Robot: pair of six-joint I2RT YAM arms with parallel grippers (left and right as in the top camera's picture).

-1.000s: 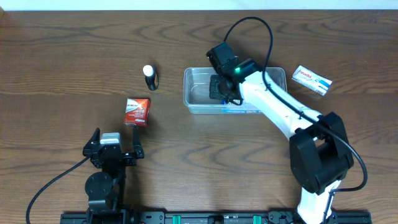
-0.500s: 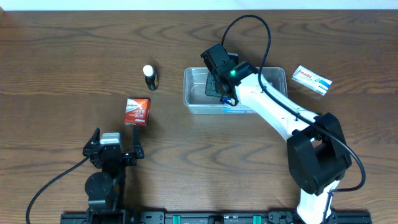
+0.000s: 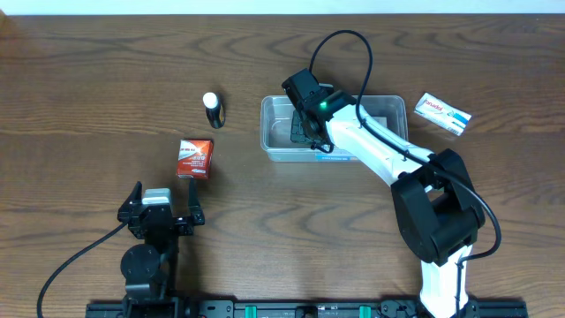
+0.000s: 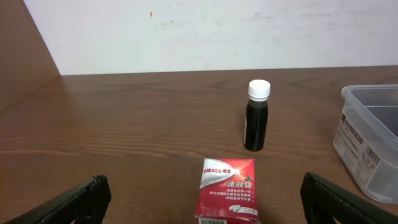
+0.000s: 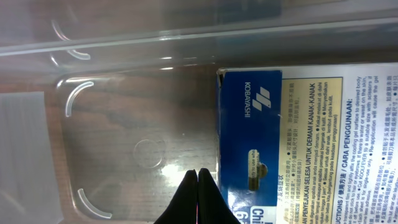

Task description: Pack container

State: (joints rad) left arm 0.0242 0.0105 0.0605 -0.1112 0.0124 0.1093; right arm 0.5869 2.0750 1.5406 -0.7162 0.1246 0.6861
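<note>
Overhead view: one clear plastic container (image 3: 392,109) sits on the wooden tabletop (image 3: 79,79), just toward 1 o'clock from its middle. Inside it lies one blue box (image 3: 342,156), flat along the container's 6 o'clock wall. The right hand (image 3: 303,131) is also down inside, in the 9 o'clock half. The right wrist view shows the container's see-through floor (image 5: 112,124) with the blue box (image 5: 298,137) printed side up. The right hand's (image 5: 198,180) two fingers are pressed together with nothing between them, poised over bare floor just beside the box's edge.

Three things lie outside the container. One dark bottle (image 3: 213,109) with a white cap stands upright at 9 o'clock from it, well apart. One red box (image 3: 194,157) lies flat at 8 o'clock from the container. One white box (image 3: 443,113) with blue and red print lies at 3 o'clock, near the container's wall but apart from it.

That makes three small boxes in all, one of them packed, plus one bottle and one container.

The left hand (image 3: 164,208) is held at 7 o'clock above the tabletop, fingers spread wide and holding nothing. In the left wrist view the red box (image 4: 227,193) is nearest, the bottle (image 4: 257,118) stands beyond it, and the container's corner (image 4: 367,143) shows at 3 o'clock.
</note>
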